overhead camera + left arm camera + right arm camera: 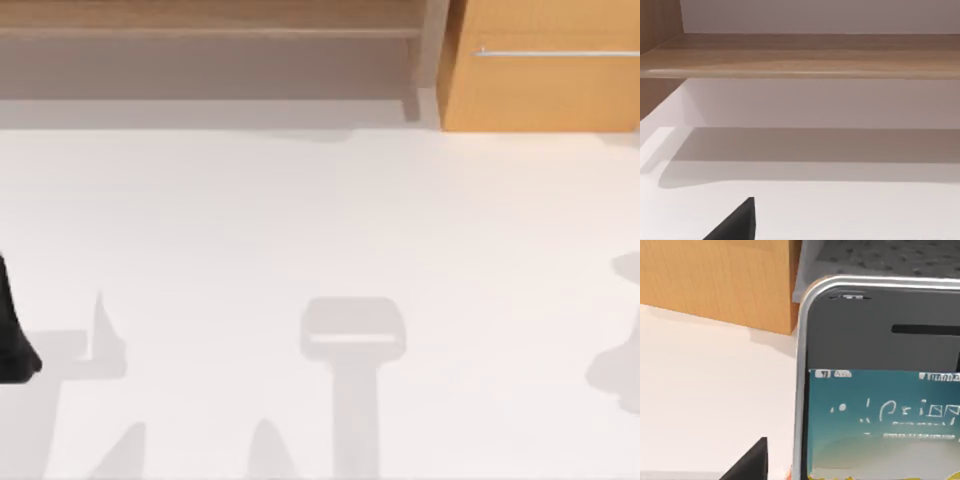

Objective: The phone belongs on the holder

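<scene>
Phone (880, 390) not on any holder yet, so placement is still pending. In the right wrist view it sits close up against the right gripper's dark finger (752, 462), silver rim and screen facing the camera, wooden cabinet (715, 280) beyond. Can't tell if either gripper is open or holding it. Left arm (12, 330) idles at the counter's (320, 220) left edge.

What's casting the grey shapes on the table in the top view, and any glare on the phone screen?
Top view: soft grey shadows on the white table, one T-shaped near bottom centre; what casts them isn't visible. A dark arm part sits at the left edge. Right wrist view: the phone is close up, its screen evenly lit, no glare. Left wrist view: a broad shadow band under the wooden shelf.
</scene>
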